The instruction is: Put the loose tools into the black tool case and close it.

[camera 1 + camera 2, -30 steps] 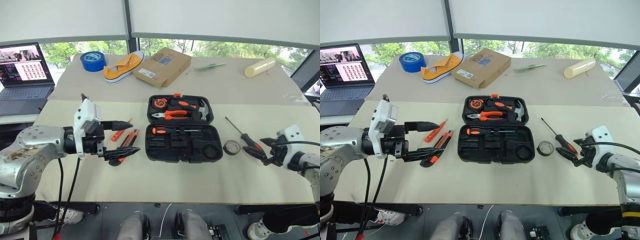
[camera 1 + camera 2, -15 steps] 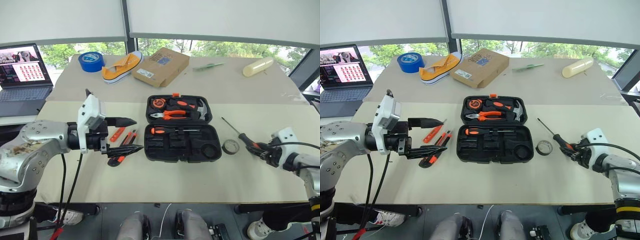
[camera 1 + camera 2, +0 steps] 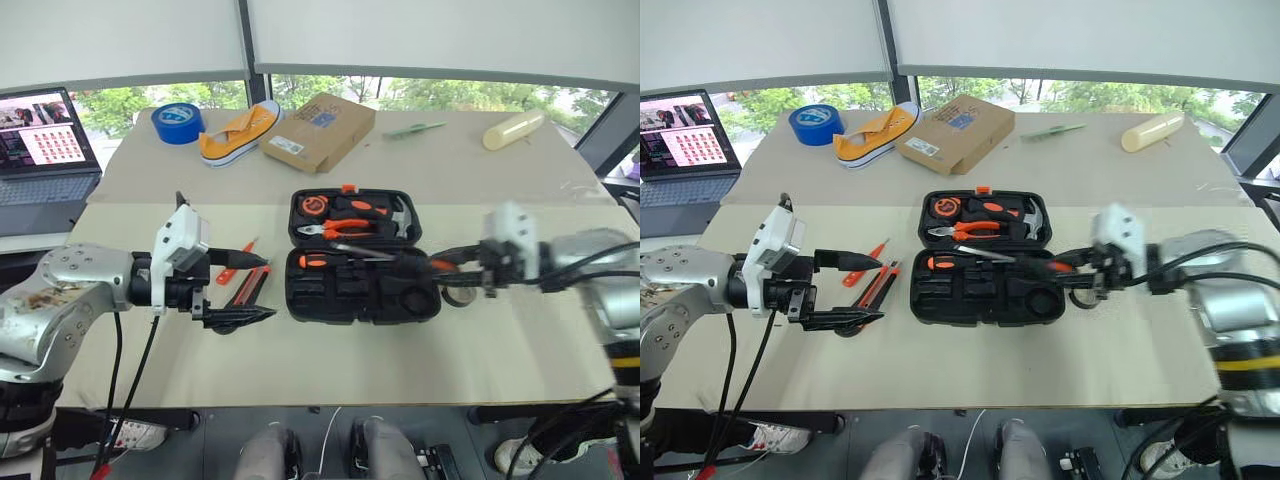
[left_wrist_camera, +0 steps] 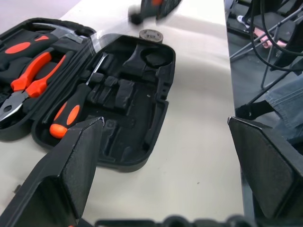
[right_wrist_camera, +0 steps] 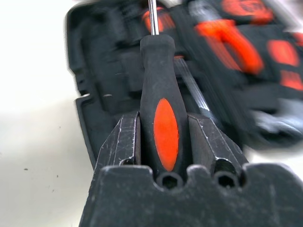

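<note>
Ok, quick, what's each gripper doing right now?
Left gripper: open, holding nothing.
Right gripper: shut on the black-handled screwdriver with an orange inlay, over the open black plastic tool case.

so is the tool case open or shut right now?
Open: the black tool case lies flat, both halves facing up, with pliers and moulded slots exposed.
</note>
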You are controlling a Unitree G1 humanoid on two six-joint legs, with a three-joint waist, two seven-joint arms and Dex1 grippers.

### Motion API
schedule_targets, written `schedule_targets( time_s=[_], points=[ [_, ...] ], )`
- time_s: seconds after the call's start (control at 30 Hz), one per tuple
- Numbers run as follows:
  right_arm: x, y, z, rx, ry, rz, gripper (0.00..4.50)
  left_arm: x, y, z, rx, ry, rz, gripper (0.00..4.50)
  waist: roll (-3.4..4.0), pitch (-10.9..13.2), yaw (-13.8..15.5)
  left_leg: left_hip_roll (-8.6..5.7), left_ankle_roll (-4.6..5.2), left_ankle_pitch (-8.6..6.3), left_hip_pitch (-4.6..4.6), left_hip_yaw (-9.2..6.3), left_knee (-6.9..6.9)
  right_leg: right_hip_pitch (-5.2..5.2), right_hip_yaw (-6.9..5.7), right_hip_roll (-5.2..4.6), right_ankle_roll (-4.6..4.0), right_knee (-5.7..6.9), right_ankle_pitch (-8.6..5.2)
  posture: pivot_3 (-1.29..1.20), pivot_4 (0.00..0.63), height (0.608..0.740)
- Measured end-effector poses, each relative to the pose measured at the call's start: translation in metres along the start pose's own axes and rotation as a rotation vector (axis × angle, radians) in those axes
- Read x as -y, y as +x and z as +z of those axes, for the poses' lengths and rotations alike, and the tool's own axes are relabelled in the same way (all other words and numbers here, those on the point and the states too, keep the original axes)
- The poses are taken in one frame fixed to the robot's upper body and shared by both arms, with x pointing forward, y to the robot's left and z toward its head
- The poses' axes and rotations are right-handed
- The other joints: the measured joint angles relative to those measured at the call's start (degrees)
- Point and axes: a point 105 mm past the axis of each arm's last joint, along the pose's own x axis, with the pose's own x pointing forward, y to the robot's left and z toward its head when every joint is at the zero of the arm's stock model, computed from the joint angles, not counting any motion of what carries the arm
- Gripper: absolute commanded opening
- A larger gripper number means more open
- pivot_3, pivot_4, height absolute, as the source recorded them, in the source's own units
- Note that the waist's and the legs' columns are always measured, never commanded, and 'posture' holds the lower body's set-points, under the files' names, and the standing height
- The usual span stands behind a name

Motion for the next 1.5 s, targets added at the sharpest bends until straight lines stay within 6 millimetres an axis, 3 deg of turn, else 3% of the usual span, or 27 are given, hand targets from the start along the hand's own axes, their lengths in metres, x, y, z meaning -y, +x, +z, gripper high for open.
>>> schedule_targets(
  time_s=[0.1, 0.37, 0.8, 0.87, 1.07, 1.13, 1.23, 1.37, 1.5],
  points=[
    [0.012, 0.015, -0.008, -0.054, -0.087, 0.010, 1.03, -0.002, 0.002, 0.003, 0.004, 0.013, -0.006, 4.50, 0.00, 0.01, 0.02, 0.00, 0.01, 0.01, -0.06, 0.01, 0.02, -0.06, -0.02, 0.02, -0.04, 0.00, 0.02, 0.00, 0.150, 0.731],
    [0.031, 0.014, -0.028, -0.152, -0.142, -0.014, 1.03, -0.002, 0.003, 0.002, -0.003, 0.030, -0.005, 4.50, 0.00, 0.01, -0.36, 0.02, 0.00, 0.01, -0.07, 0.00, 0.01, -0.05, -0.06, 0.04, -0.04, 0.00, 0.02, 0.00, 0.150, 0.731],
    [0.035, 0.032, -0.026, -0.107, -0.164, -0.023, 1.03, -0.005, 0.004, 0.001, -0.001, 0.043, 0.009, 4.50, 0.01, 0.01, -0.54, 0.03, -0.01, 0.01, -0.01, -0.01, 0.00, 0.00, -0.06, 0.04, -0.05, 0.02, 0.03, 0.00, 0.150, 0.731],
    [0.035, 0.032, -0.026, -0.102, -0.165, -0.023, 2.06, -0.005, 0.004, 0.001, -0.001, 0.043, 0.008, 4.50, 0.00, 0.01, -0.57, 0.04, -0.01, 0.02, 0.00, -0.01, 0.00, 0.00, -0.05, 0.05, -0.05, 0.02, 0.03, 0.00, 0.150, 0.731],
    [0.035, 0.030, -0.014, -0.067, -0.160, -0.009, 4.00, -0.008, 0.004, -0.002, -0.002, 0.046, 0.015, 4.50, 0.01, 0.01, -0.56, 0.03, -0.01, 0.01, -0.03, -0.01, -0.01, -0.02, -0.06, 0.04, -0.05, 0.01, 0.03, 0.00, 0.150, 0.731],
    [0.035, 0.030, -0.007, -0.046, -0.151, -0.009, 4.46, -0.010, 0.003, -0.004, -0.006, 0.040, 0.024, 4.50, 0.01, 0.01, -0.54, 0.03, -0.01, 0.02, -0.02, -0.01, 0.00, -0.02, -0.06, 0.04, -0.06, 0.02, 0.03, 0.00, 0.150, 0.731],
    [0.036, 0.029, -0.001, -0.026, -0.132, -0.011, 4.46, -0.011, 0.003, -0.004, -0.005, 0.039, 0.029, 4.50, 0.01, 0.01, -0.53, 0.03, -0.01, 0.01, -0.03, -0.01, 0.00, -0.02, -0.06, 0.03, -0.06, 0.02, 0.03, 0.00, 0.150, 0.731],
    [0.035, 0.035, 0.016, 0.046, -0.077, -0.018, 3.30, -0.013, 0.006, -0.006, 0.001, 0.041, 0.029, 4.50, 0.01, 0.01, -0.55, 0.04, -0.01, 0.01, -0.03, -0.01, 0.00, -0.03, -0.06, 0.05, -0.07, 0.03, 0.04, 0.00, 0.150, 0.731],
    [0.030, 0.040, 0.016, 0.069, -0.034, -0.007, 1.97, -0.013, 0.007, -0.006, 0.000, 0.045, 0.024, 4.50, 0.01, 0.01, -0.41, 0.01, -0.01, 0.01, -0.06, -0.01, 0.00, -0.03, -0.07, 0.02, -0.07, 0.02, 0.04, 0.00, 0.150, 0.731]
  ],
)
